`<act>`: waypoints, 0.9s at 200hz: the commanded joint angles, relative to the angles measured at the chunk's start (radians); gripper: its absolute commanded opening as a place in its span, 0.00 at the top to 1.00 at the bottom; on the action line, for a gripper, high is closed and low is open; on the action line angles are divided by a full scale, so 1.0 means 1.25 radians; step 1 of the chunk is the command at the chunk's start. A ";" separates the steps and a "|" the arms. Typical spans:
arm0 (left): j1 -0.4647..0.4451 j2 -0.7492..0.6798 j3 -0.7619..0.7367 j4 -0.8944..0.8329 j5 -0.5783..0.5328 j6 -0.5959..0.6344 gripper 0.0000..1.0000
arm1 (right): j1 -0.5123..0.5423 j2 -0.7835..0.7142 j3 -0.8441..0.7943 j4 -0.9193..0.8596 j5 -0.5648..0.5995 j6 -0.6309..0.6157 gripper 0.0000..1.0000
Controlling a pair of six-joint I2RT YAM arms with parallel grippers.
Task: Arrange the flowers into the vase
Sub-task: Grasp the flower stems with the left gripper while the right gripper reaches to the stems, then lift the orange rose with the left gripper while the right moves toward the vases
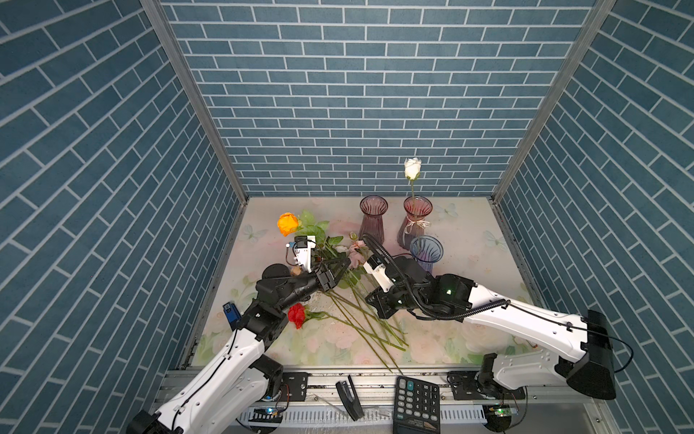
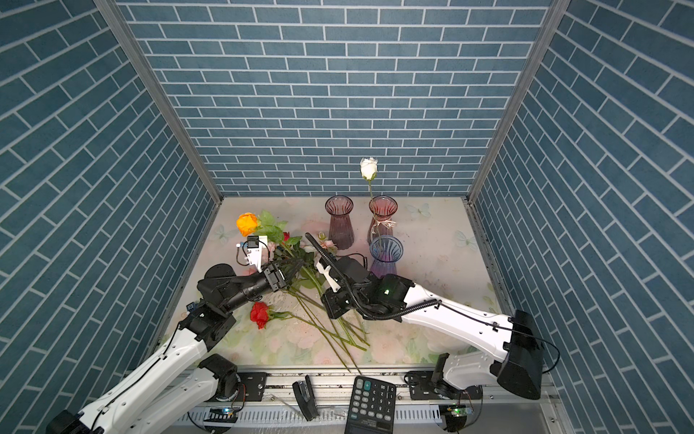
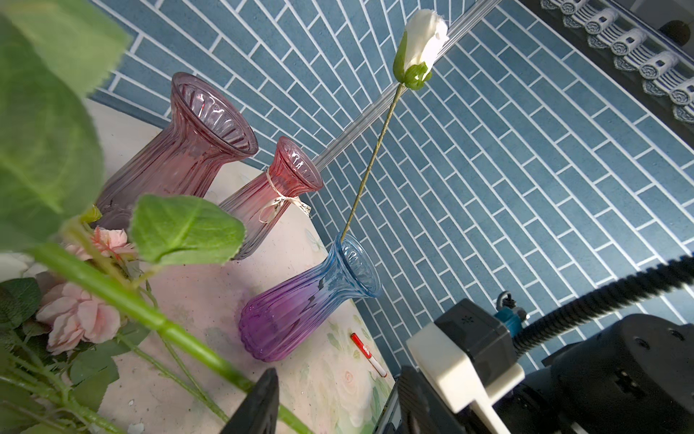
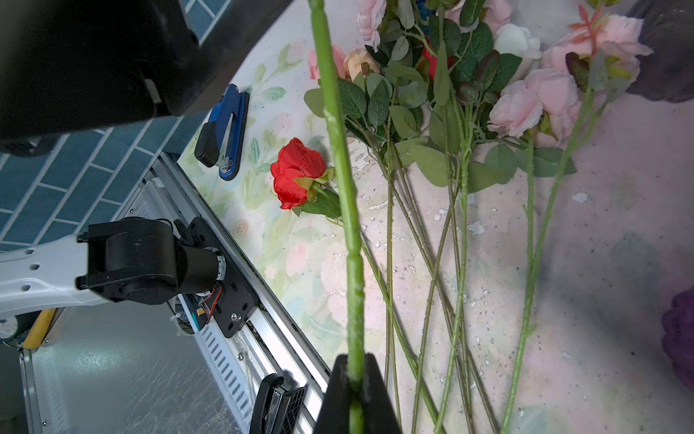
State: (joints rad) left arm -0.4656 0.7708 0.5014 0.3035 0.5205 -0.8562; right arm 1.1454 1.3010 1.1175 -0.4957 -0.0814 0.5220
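My right gripper (image 4: 356,370) is shut on a thick green stem (image 4: 340,158) held above the table. That stem runs up to an orange rose (image 1: 288,224) with large leaves. My left gripper (image 3: 334,383) stands open around the same stem (image 3: 124,297), which lies close to one finger (image 3: 263,402). A white rose (image 1: 412,168) stands in the blue-and-purple vase (image 1: 426,251). Behind it stand a mauve vase (image 1: 373,220) and a red vase with a bow (image 1: 415,221), both holding nothing. A red rose (image 1: 296,315) and several pink flowers (image 4: 533,101) lie on the table.
A blue stapler (image 4: 225,131) lies at the table's left edge, beside the left arm. A black stapler (image 1: 349,398) and a calculator (image 1: 416,404) rest on the front rail. A red-and-white pen (image 3: 368,355) lies near the blue vase. Long stems (image 1: 371,334) fan across the table's middle.
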 commanded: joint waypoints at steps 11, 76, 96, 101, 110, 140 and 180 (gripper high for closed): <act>0.005 -0.027 0.020 -0.040 -0.014 0.025 0.49 | 0.006 -0.027 0.002 -0.018 0.026 -0.027 1.00; 0.005 -0.020 0.033 -0.059 -0.018 0.043 0.52 | 0.021 -0.030 0.000 -0.002 0.010 -0.031 1.00; 0.006 -0.011 0.040 -0.059 -0.015 0.048 0.60 | 0.028 -0.024 -0.002 0.014 -0.001 -0.032 1.00; 0.006 -0.009 0.043 -0.059 -0.014 0.049 0.62 | 0.030 -0.022 -0.002 0.016 -0.001 -0.032 1.00; 0.006 -0.006 0.046 -0.058 -0.010 0.050 0.66 | 0.031 -0.020 -0.001 0.019 -0.001 -0.029 1.00; 0.006 -0.010 0.059 -0.075 -0.023 0.051 1.00 | 0.032 -0.010 0.008 0.010 -0.001 -0.025 1.00; 0.006 -0.051 0.093 -0.127 -0.054 0.077 1.00 | 0.031 -0.046 -0.003 0.006 0.057 -0.027 0.61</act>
State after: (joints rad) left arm -0.4641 0.7414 0.5674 0.1856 0.4870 -0.8062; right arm 1.1797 1.2873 1.1172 -0.4808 -0.0643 0.5064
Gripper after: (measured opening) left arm 0.067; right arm 0.254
